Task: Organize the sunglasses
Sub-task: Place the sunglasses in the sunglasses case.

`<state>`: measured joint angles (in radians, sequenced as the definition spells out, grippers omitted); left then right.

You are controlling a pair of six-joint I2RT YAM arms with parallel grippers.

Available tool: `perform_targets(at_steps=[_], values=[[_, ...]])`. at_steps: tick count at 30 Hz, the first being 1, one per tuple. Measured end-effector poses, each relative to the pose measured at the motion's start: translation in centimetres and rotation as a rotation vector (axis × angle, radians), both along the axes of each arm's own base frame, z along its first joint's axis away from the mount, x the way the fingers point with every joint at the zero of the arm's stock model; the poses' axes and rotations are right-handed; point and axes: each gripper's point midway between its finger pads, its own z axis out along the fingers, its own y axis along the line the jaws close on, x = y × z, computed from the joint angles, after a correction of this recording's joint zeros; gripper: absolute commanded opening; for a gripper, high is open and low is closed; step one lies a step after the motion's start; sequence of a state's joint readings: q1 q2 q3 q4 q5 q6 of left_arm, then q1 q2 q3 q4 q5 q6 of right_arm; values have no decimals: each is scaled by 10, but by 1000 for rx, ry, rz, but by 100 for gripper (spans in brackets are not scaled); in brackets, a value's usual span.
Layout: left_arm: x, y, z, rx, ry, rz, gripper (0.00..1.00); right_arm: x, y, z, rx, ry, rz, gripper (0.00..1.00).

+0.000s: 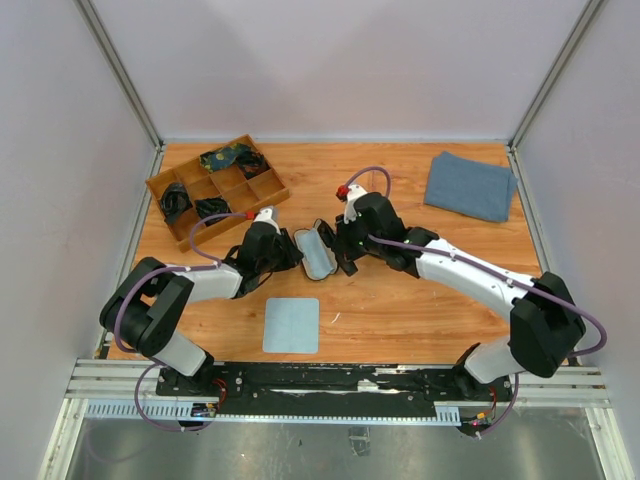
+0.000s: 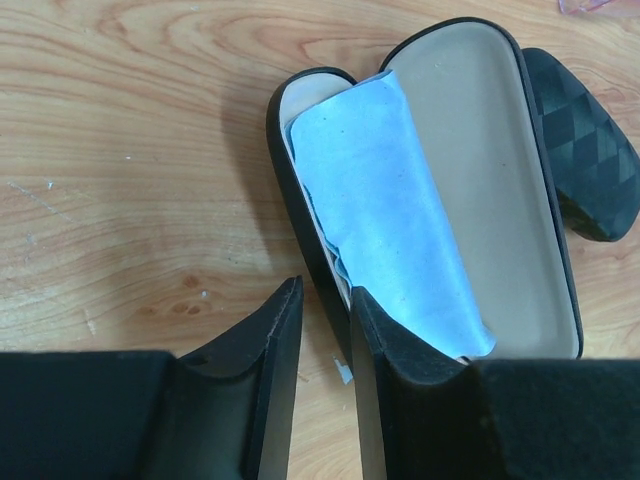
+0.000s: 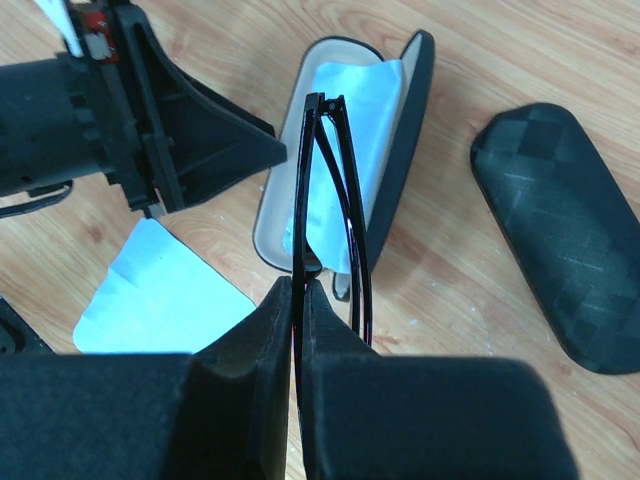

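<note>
The black thin-framed sunglasses (image 3: 322,100) are folded and pinched by one edge in my right gripper (image 3: 301,282), which holds them just above an open black case (image 3: 272,225). A light blue cloth (image 2: 390,200) lies inside the case (image 2: 500,180). My left gripper (image 2: 325,295) has one finger on each side of the case's near rim but doesn't grip its wall yet. In the top view the two grippers, left (image 1: 288,250) and right (image 1: 343,248), meet at the case (image 1: 318,255). Only a pink sliver (image 2: 595,5), maybe the pale pinkish pair, shows at the frame edge.
A closed black hard case (image 3: 560,240) lies just right of the open one. A light blue cloth (image 1: 292,325) lies flat near the front. A wooden divider tray (image 1: 262,188) with dark items stands back left. A folded blue-grey towel (image 1: 470,185) lies back right.
</note>
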<state>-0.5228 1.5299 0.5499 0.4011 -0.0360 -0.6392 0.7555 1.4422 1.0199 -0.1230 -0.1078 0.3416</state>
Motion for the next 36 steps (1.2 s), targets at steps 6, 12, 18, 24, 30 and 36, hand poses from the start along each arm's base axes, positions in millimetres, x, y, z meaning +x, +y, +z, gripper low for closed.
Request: perform_targets(at_steps=[6, 12, 18, 24, 30, 36], values=[[0, 2, -2, 0, 1, 4, 28, 0, 16, 8, 11, -25, 17, 1], [1, 1, -5, 0, 3, 3, 26, -4, 32, 7, 7, -32, 19, 1], [2, 1, -9, -1, 6, 4, 22, -3, 41, 3, 16, -27, -13, 1], [0, 3, -14, 1, 13, 5, 19, 7, 47, -4, 21, -10, -72, 1], [0, 2, -14, -3, 10, 1, 19, 11, 56, -3, 36, -5, -96, 1], [1, 0, -12, -15, 4, -2, 18, 15, 65, 0, 45, -12, -110, 1]])
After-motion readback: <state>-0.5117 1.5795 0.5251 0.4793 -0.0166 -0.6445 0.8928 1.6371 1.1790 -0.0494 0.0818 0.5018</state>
